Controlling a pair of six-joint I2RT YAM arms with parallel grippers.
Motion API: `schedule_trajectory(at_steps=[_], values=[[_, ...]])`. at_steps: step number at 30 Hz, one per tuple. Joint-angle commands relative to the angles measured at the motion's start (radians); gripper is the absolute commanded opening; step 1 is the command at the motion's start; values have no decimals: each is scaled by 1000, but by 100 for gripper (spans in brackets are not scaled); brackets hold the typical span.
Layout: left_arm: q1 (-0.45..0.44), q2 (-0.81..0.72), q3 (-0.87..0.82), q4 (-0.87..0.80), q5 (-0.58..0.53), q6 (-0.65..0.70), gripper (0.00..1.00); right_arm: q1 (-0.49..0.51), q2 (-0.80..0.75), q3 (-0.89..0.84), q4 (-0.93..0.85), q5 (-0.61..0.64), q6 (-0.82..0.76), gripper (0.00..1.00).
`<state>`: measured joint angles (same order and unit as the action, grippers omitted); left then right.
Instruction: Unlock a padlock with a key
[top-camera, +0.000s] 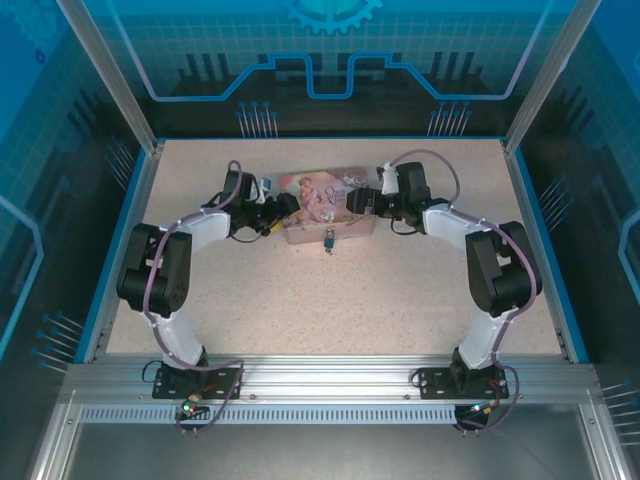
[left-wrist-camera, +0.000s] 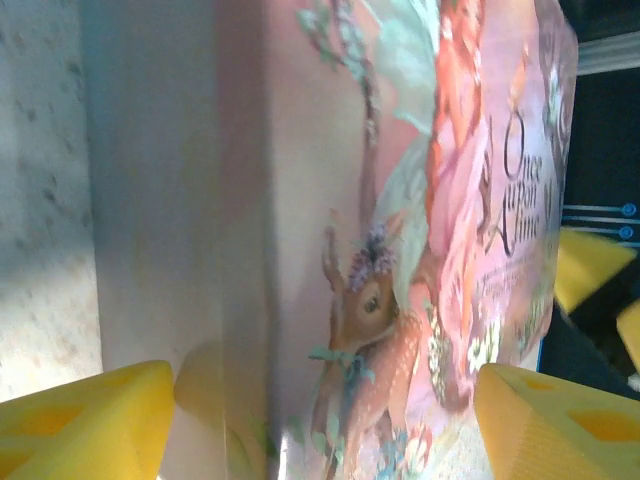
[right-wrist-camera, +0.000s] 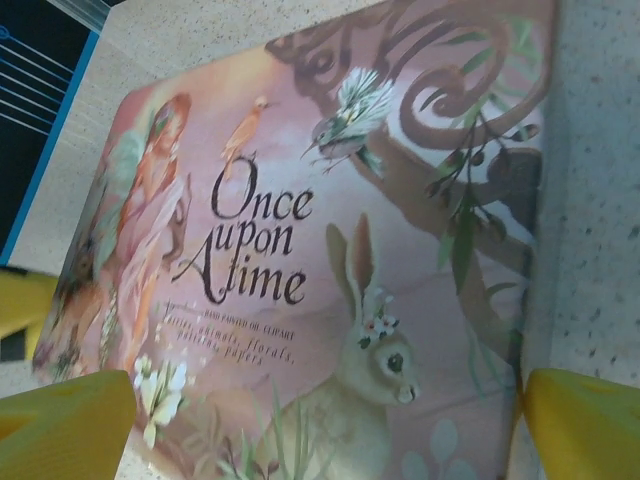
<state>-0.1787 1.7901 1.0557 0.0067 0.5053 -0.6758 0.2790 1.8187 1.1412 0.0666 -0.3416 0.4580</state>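
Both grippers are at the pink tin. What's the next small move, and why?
Probably close the left gripper on the end of the pink tin to steady it. Both it and the right gripper stand open with the tin between their fingers, and the padlock sits at the tin's near side, so bracing the tin first seems sensible.

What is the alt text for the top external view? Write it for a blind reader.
A pink tin sits mid-table, the left gripper at its left end, the right gripper at its right end. A tiny padlock hangs on the front of it.
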Motion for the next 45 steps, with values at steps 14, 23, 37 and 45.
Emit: schedule_trajectory(at_steps=[14,23,37,45], values=[[-26,-309,-47,-55,-77,55,77,-110,-413,-437,144,-119,-10,89],[-91,-136,115,-34,9,34,72,126,-233,-656,675,-1,244,70],[-105,35,207,-17,30,16,68,235,57,-599,896,126,339,47],[-111,52,207,-19,15,13,68,239,136,-544,912,103,362,39]])
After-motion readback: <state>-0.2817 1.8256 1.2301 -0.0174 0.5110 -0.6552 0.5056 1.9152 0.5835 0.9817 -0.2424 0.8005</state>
